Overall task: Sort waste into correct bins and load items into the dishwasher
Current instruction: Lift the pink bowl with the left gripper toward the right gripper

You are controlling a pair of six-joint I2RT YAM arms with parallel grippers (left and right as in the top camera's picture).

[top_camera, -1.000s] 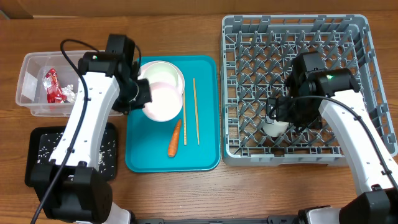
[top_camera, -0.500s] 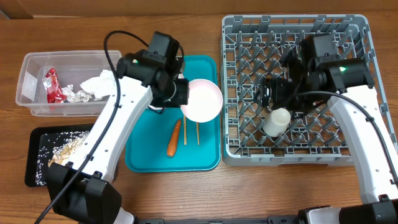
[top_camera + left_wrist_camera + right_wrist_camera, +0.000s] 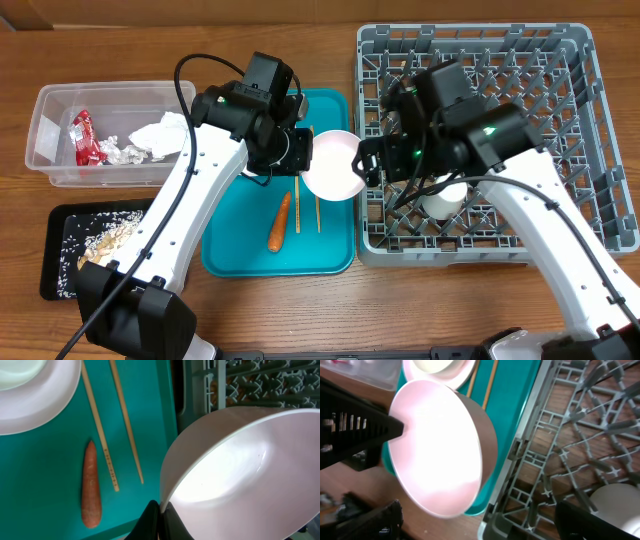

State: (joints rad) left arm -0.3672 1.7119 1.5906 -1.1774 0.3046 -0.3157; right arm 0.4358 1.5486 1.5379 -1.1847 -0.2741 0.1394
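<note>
Left gripper [image 3: 157,519] is clamped tight on the rim of 1 white bowl [image 3: 333,163], holding it tipped on edge above the right edge of the teal tray [image 3: 230,250], with its hollow turned away from the tray's middle. The left arm reaches in from the tray's left side, its forearm crossing over the tray's upper left corner. Right gripper [image 3: 372,160] hangs just off the tray's right edge, facing the bowl's hollow, jaws spread wide and holding nothing.

On the tray lie 2 chopsticks [image 3: 126,420] side by side near its right half and 1 carrot [image 3: 281,222] just left of them. 1 white plate [image 3: 45,400] sits at the tray's upper end, mostly hidden under the left arm in the overhead view.

Right of the tray stands 1 grey dish rack [image 3: 570,60], with 1 white cup [image 3: 443,203] among its pegs; the right arm crosses above it. Left of the tray are 2 bins. The clear tub [image 3: 50,140] holds a red wrapper [image 3: 82,138], foil [image 3: 115,150] and a napkin [image 3: 160,135]. The black tray [image 3: 60,270] below it holds rice scraps [image 3: 110,235].
</note>
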